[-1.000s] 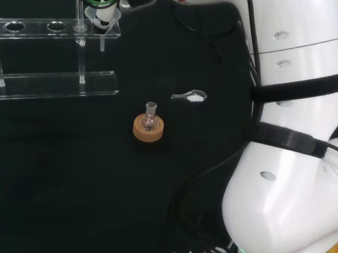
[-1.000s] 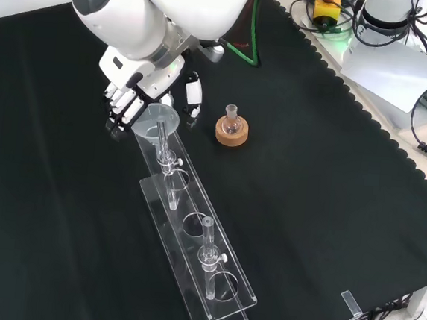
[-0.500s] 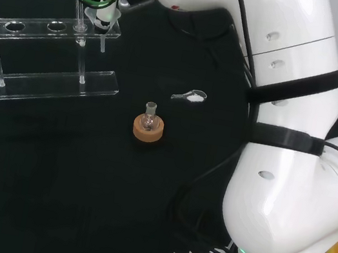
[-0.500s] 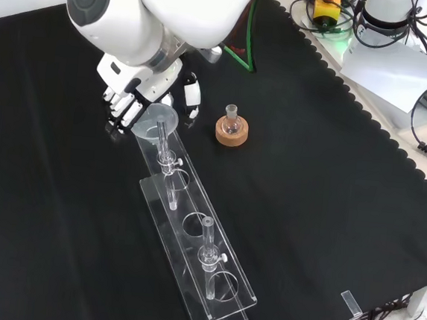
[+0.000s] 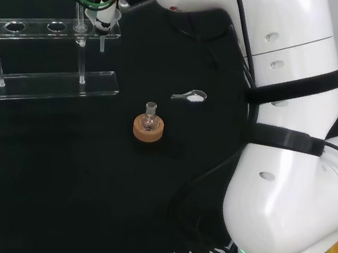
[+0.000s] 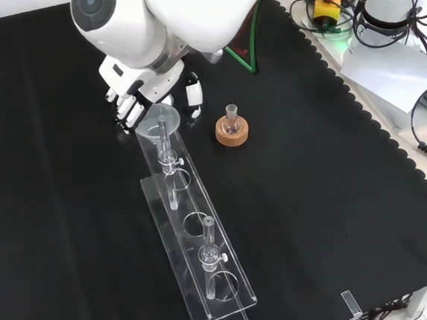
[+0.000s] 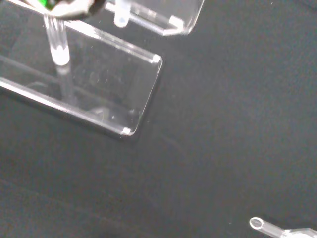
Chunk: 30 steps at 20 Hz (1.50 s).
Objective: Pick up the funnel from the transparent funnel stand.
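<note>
We find the hand (image 6: pixel 140 97) curled round the funnel (image 6: pixel 159 118) at 11 o'clock of the cork stand (image 6: pixel 232 132) — stem apparently not yet clear of the rack (image 6: pixel 210 279), so lift straight.

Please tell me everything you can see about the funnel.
The funnel is clear, with a wide round cone on top and a narrow stem pointing down. It stands upright in the end hole of the clear stand. The robot hand is right at its cone, fingers on one side and thumb on the other; actual contact cannot be told.
</note>
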### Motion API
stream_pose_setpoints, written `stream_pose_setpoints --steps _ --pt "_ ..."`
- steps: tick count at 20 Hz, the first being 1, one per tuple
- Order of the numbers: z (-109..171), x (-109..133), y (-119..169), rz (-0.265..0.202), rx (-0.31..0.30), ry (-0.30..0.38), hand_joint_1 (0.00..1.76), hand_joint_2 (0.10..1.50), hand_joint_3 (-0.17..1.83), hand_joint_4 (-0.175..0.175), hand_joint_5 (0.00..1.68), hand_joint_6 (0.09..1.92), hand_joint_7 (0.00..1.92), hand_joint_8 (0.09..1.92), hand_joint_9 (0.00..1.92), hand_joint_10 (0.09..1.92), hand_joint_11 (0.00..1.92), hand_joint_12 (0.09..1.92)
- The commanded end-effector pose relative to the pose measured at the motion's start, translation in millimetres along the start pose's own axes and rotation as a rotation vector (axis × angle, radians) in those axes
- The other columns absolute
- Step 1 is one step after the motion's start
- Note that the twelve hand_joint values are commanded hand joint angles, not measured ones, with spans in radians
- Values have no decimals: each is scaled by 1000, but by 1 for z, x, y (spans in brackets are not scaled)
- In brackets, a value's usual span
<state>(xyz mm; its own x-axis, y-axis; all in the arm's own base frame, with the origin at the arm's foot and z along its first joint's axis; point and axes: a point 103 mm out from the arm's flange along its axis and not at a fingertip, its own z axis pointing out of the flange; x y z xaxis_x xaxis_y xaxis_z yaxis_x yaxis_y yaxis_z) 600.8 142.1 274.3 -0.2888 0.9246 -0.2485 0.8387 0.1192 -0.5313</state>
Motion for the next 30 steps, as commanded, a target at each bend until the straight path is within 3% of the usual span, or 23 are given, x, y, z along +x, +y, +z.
stream_pose_setpoints --steps 1,3,5,13,20,30 --pt "-14 0 -13 61 -155 -126 846 669 675 -50 733 565 643 713 863 567 561 1266" --pt "-26 -2 -22 74 -200 -158 888 707 688 -59 808 766 757 730 1005 523 756 1151" --pt "-39 -6 -32 89 -198 -162 914 725 698 -68 839 840 804 741 1081 493 858 1079" --pt "-82 -18 -80 126 -110 -177 930 747 709 -67 850 874 822 750 1120 474 889 1042" --pt "-81 -26 -115 161 -72 -167 926 746 716 -53 830 883 810 747 1124 461 852 1068" --pt "-59 -34 -162 203 -37 -136 926 744 726 -53 816 893 806 747 1134 460 847 1079"
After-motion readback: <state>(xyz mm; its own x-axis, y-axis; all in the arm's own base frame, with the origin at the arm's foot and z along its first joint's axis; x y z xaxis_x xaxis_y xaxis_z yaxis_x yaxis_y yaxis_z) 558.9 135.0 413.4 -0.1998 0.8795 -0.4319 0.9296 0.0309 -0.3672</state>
